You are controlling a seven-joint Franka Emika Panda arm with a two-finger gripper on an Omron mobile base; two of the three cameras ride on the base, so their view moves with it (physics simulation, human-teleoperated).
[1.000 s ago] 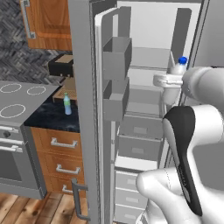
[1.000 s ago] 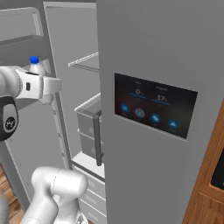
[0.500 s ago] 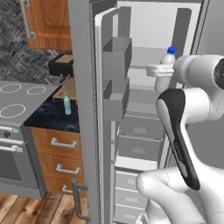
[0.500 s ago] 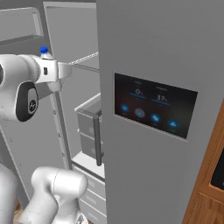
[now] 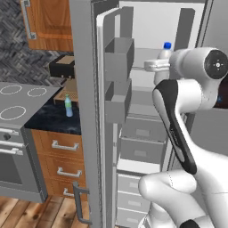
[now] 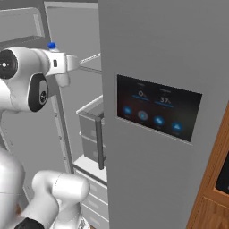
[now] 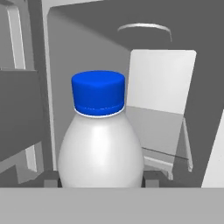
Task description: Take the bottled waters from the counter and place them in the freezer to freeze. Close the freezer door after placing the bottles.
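here, hand [image 7: 100, 179] gripping rounded white bottle [image 7: 100, 153]

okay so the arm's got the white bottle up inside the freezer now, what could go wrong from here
1. The pincer grips the white bottle high on its body; released above the shelf rather than on it, the bottle could topple.
2. The arm reaches in close beside the freezer door and its bins; pulling back carelessly might clip them.
3. The green-capped bottle stands on the counter, so shutting the door now would leave the job half done.

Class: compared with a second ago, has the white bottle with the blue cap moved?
Yes. In the left base view the white bottle, shut in the gripper, has risen and shifted left toward the door bins, deeper into the freezer.
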